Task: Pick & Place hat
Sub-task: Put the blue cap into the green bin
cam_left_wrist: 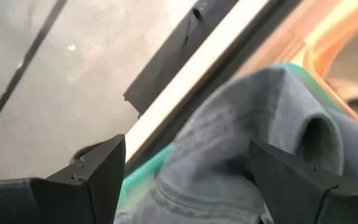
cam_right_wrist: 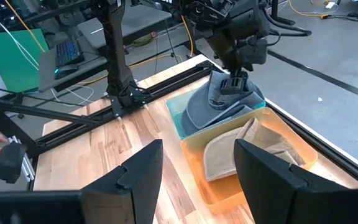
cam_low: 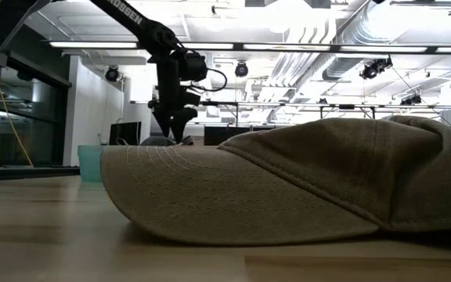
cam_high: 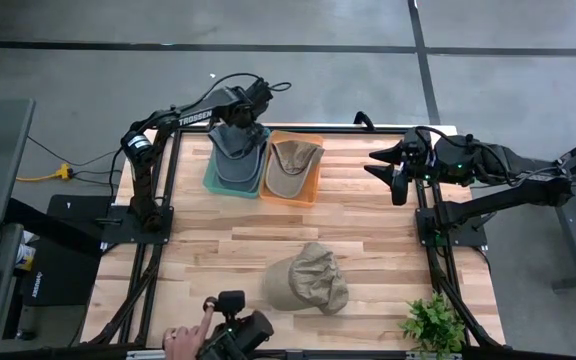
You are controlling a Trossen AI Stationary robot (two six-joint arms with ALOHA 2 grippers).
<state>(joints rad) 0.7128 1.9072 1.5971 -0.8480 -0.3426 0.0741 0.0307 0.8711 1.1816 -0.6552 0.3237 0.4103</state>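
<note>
A grey hat [cam_high: 236, 160] lies in the teal bin [cam_high: 210, 180] at the table's far side, its crown [cam_right_wrist: 219, 87] up and its brim inside the bin. My left gripper [cam_left_wrist: 188, 174] hangs open just above that crown, pointing steeply down, one finger on each side. A tan hat [cam_high: 293, 165] lies in the orange bin [cam_high: 314, 182] beside it. Another tan hat [cam_high: 308, 278] rests on the table near the front edge. My right gripper [cam_high: 383, 165] waits open, raised at the table's right edge. My left gripper stands open over the grey hat's crown [cam_left_wrist: 241, 124], coming from above. I cannot tell whether its fingertips [cam_right_wrist: 232, 82] touch the cloth. The hat rests in the teal bin.
A small green plant [cam_high: 433, 322] stands at the front right corner. A person's hand [cam_high: 183, 340] and a black camera [cam_high: 238, 330] are at the front edge. Bare wood lies between the bins and the front hat.
</note>
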